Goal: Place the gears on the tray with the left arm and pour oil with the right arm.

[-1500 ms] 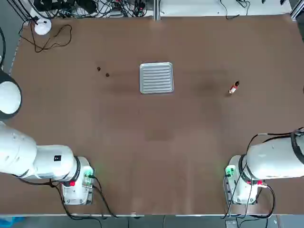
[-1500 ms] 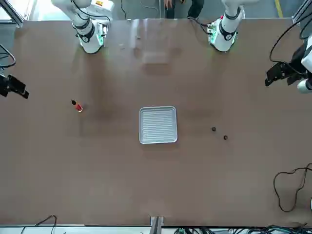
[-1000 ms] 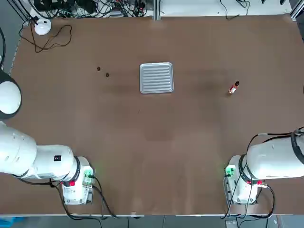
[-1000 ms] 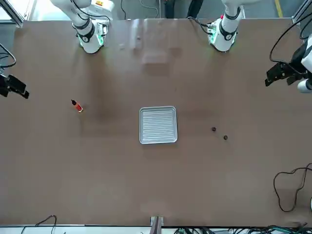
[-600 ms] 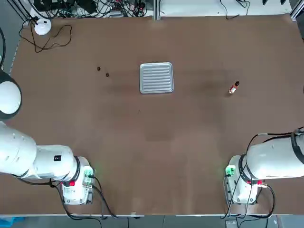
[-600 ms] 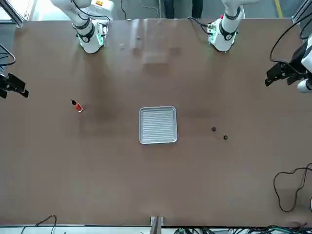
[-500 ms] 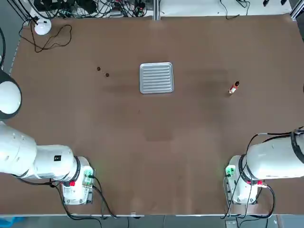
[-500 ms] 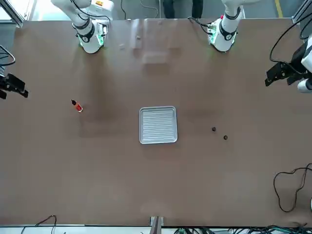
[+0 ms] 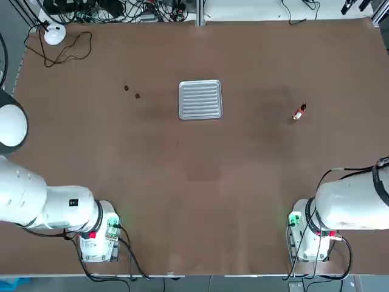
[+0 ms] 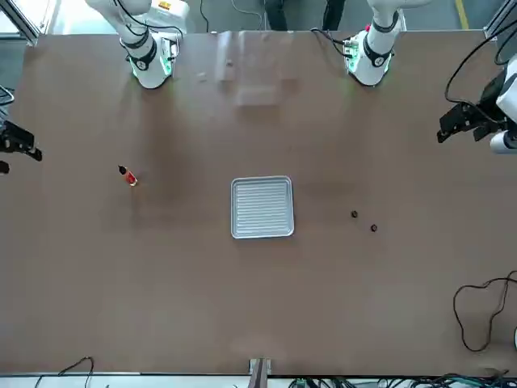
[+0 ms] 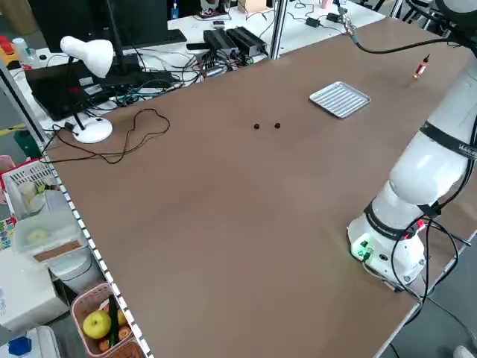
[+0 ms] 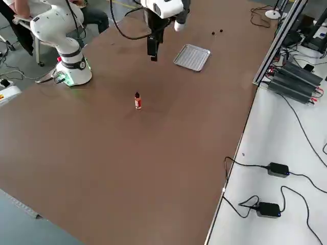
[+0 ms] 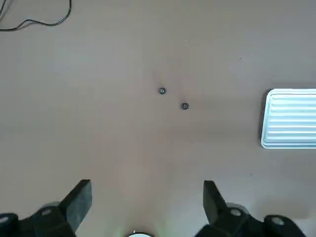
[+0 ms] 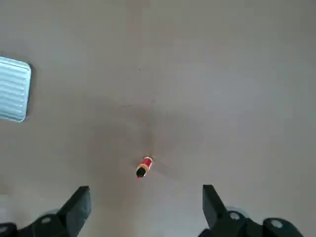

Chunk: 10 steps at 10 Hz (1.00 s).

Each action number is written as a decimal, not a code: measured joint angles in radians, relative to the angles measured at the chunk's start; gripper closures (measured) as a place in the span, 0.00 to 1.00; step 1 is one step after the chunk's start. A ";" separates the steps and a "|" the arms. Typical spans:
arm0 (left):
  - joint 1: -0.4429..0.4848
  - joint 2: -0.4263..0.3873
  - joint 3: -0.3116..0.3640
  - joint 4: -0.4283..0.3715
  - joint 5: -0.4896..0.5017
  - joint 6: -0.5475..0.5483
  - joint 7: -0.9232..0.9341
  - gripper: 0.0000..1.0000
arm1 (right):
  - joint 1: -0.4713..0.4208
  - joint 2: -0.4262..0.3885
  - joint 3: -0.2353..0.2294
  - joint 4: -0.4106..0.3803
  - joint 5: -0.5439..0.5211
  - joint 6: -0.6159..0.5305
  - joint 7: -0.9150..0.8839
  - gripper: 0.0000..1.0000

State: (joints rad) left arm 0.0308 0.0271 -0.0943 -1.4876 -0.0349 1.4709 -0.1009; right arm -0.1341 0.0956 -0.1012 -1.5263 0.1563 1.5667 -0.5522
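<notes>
— Brown table [image 9: 200, 182] holds what, besides cables at far edge?
— Ribbed tray [image 9: 200, 99] in centre, two gears [image 9: 131, 92] on its left, oil bottle [image 9: 299, 112] upright well to the right. Nothing blocks them.
— Grippers?
— Left gripper [image 13: 145, 197] and right gripper [image 14: 143, 202] both spread wide, empty, high above. Arms partly cut off.

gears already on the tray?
No, in the top view both gears lie on the bare table, left of the empty tray.
</notes>
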 joint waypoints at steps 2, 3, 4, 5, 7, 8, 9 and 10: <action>-0.003 0.001 -0.003 -0.031 0.000 0.027 -0.001 0.00 | -0.043 0.025 -0.001 -0.028 0.095 -0.001 -0.154 0.00; -0.003 0.003 -0.009 -0.062 0.000 0.069 -0.001 0.00 | -0.074 0.041 -0.002 -0.050 0.153 0.000 -0.233 0.00; -0.004 0.006 -0.018 -0.104 0.000 0.124 -0.002 0.00 | -0.106 0.057 -0.002 -0.072 0.217 0.000 -0.321 0.00; -0.005 0.008 -0.025 -0.152 0.000 0.178 -0.003 0.00 | -0.139 0.073 -0.002 -0.094 0.287 -0.003 -0.430 0.00; -0.004 0.014 -0.033 -0.236 0.000 0.263 -0.003 0.00 | -0.193 0.097 -0.003 -0.144 0.364 -0.005 -0.665 0.02; -0.005 0.018 -0.047 -0.285 0.000 0.318 -0.013 0.00 | -0.213 0.104 -0.003 -0.176 0.400 -0.007 -0.763 0.02; -0.005 0.023 -0.065 -0.343 0.000 0.387 -0.037 0.00 | -0.236 0.107 -0.004 -0.226 0.453 -0.009 -0.867 0.02; -0.006 0.031 -0.088 -0.395 0.002 0.443 -0.070 0.00 | -0.257 0.110 -0.004 -0.284 0.496 -0.008 -0.952 0.02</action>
State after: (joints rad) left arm 0.0248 0.0580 -0.1822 -1.8827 -0.0327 1.9138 -0.1710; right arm -0.3913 0.2060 -0.1050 -1.8105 0.6525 1.5590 -1.5037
